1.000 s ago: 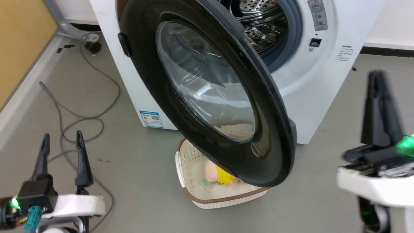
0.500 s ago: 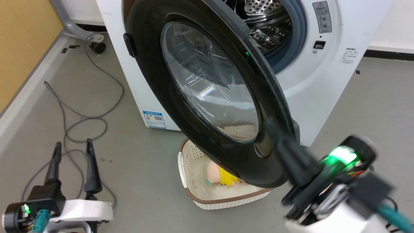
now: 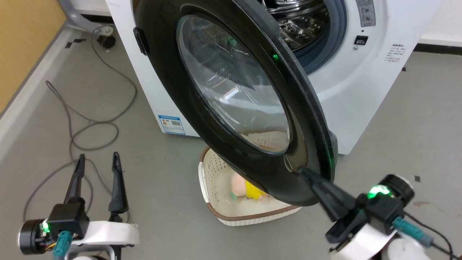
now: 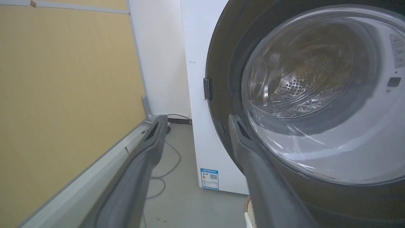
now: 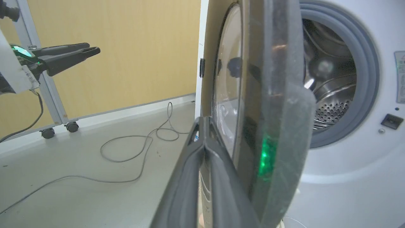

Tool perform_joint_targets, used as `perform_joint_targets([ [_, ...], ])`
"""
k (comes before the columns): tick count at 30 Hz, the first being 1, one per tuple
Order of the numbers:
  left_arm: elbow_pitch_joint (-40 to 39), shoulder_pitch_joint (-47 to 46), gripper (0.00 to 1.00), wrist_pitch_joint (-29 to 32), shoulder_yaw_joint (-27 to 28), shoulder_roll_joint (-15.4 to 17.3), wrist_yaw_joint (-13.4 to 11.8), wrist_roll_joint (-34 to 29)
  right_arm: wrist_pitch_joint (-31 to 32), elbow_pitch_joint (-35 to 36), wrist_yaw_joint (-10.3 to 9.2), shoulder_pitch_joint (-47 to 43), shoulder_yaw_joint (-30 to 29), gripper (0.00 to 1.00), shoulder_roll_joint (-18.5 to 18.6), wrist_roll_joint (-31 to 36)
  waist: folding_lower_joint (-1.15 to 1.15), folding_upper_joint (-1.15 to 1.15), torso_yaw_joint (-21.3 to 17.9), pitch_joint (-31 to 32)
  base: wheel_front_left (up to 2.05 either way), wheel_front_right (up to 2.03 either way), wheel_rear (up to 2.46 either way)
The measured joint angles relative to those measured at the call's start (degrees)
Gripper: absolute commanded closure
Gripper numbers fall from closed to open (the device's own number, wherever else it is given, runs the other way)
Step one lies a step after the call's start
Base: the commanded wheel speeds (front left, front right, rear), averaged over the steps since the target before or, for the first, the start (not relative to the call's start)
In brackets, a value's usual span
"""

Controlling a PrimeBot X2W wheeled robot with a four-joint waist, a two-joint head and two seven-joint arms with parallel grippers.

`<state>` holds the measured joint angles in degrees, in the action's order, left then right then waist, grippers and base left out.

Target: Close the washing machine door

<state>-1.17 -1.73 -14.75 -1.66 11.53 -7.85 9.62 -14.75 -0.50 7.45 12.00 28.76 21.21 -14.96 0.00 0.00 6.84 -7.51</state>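
The washing machine door (image 3: 231, 90), a glossy black disc with a domed glass centre, stands swung wide open from the white washing machine (image 3: 353, 90), baring the steel drum (image 3: 303, 21). My right gripper (image 3: 304, 171) is shut with nothing in it. Its tips rest at the door's outer face, near the lower rim; contact looks likely. In the right wrist view the closed right gripper (image 5: 201, 122) lies beside the door (image 5: 272, 79), seen edge-on. My left gripper (image 3: 98, 157) stands open low on the left, apart from the door. In its wrist view the left gripper (image 4: 196, 118) points toward the door (image 4: 303, 95).
A cream perforated basket (image 3: 216, 213) holding a pink and yellow toy (image 3: 245, 187) sits on the floor under the open door. A grey cable (image 3: 90, 126) loops across the floor on the left. A yellow wall panel (image 3: 21, 43) runs along the left.
My right arm swung in from the right, its jaws closed, and its tips came to the door's lower face. The head camera shifted a little. The door's angle looks unchanged.
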Motion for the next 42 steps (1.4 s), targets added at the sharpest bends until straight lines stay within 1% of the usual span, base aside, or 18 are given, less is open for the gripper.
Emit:
perform_joint_targets([
  [5,0.02,-1.05,0.00,0.00,-0.51,-0.99,0.83,-1.42,0.01,-3.10,0.15,0.18,-3.92,1.00,-0.79,-0.69,0.00,0.00,0.21,-1.31,0.00,0.00,0.00],
  [9,0.01,-2.11,0.00,0.00,-1.05,-1.98,1.49,-2.29,0.01,-5.52,0.14,1.51,-8.33,1.00,-1.89,-0.66,0.00,0.00,0.44,-2.84,0.00,0.00,0.00],
  [13,-0.05,-3.66,0.00,0.00,-2.04,-2.89,2.54,-3.26,0.01,-8.44,0.15,5.01,-12.25,1.00,-2.68,-0.12,0.00,0.00,0.63,-4.98,0.00,0.00,0.00],
  [19,-0.11,-6.66,0.00,0.00,-3.04,-4.31,3.36,-4.10,0.01,-13.16,0.14,13.10,-17.49,1.00,-3.26,-0.30,0.00,0.00,0.85,-8.88,0.00,0.00,0.00],
  [26,-0.04,-10.01,0.00,0.00,-3.58,-5.94,4.01,-4.50,0.01,-19.35,0.13,23.36,-20.64,1.00,-3.27,-0.16,0.01,0.00,1.34,-13.67,0.00,0.00,0.00],
  [32,0.12,-11.98,0.00,0.00,-4.02,-7.08,4.59,-4.58,0.00,-25.74,0.13,31.03,-21.76,1.00,-2.35,1.03,0.01,0.00,2.38,-16.99,0.00,0.00,0.00],
  [37,0.38,-12.62,0.00,0.00,-3.90,-7.48,5.01,-4.57,0.01,-31.04,0.13,36.05,-22.46,1.00,-1.36,2.49,0.01,0.00,3.59,-18.37,0.00,0.00,0.00],
  [42,0.52,-12.66,0.00,0.00,-3.71,-7.84,5.10,-4.57,0.01,-34.83,0.13,39.86,-23.37,1.00,-0.87,3.55,0.01,0.00,4.36,-18.93,0.00,0.00,0.00],
])
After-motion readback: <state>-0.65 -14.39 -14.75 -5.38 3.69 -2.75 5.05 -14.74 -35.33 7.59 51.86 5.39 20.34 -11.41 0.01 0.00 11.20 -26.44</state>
